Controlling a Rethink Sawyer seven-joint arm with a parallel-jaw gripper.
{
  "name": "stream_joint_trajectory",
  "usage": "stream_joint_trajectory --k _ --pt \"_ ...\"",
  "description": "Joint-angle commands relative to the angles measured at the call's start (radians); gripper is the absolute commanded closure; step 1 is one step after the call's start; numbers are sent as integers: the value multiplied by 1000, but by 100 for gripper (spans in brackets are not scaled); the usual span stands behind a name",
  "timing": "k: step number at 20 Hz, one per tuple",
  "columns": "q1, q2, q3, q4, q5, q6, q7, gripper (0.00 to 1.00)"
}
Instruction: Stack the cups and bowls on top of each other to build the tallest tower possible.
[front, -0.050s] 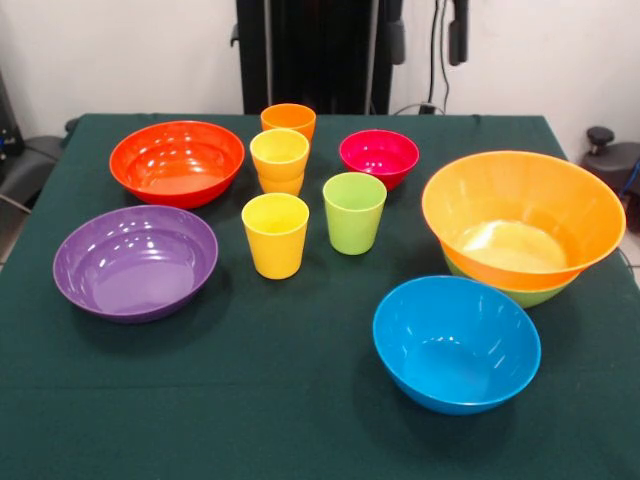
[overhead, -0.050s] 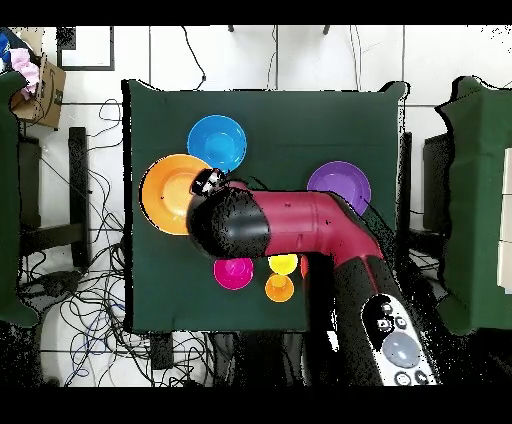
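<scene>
Setting: a green-clothed table (front, -0.050s: 300, 400) carries bowls and cups, most of them standing singly.

Arm: seen from overhead, the red and black arm (overhead, -0.050s: 300, 225) reaches across the table's middle, its black head hanging beside the large orange bowl (overhead, -0.050s: 172, 192).

Gripper: hidden under the arm's head in the overhead view, but it is open and carrying nothing.

Tower so far: in the front view the large orange bowl (front, -0.050s: 522, 215) sits nested in a lime green bowl (front, -0.050s: 525, 294) near the table's right edge, and a yellow cup (front, -0.050s: 279, 155) sits in an orange one (front, -0.050s: 281, 184) toward the far edge.

Loose pieces: blue bowl (front, -0.050s: 456, 343) just in front of the nested pair, toward the near edge; purple bowl (front, -0.050s: 135, 262) and red-orange bowl (front, -0.050s: 177, 162) along the left side; magenta bowl (front, -0.050s: 379, 157), another orange cup (front, -0.050s: 288, 119), a second yellow cup (front, -0.050s: 275, 234) and a lime green cup (front, -0.050s: 354, 212) about the centre.

Key relation: the nested bowl pair lies right beside the arm's head, on the side away from the purple bowl; the blue bowl is the nearest loose piece to it.

Likely next: either of those two seems the probable target, a judgement only.
</scene>
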Motion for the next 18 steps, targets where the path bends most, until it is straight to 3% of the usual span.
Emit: stream_joint_trajectory --k 1,9,13,18 --pt "-5 134 73 -137 -95 172 -241 0" --pt "46 295 56 -297 -190 162 -230 0" --pt "46 323 70 -339 -198 188 -248 0" --pt "4 318 98 -321 -201 188 -277 0"
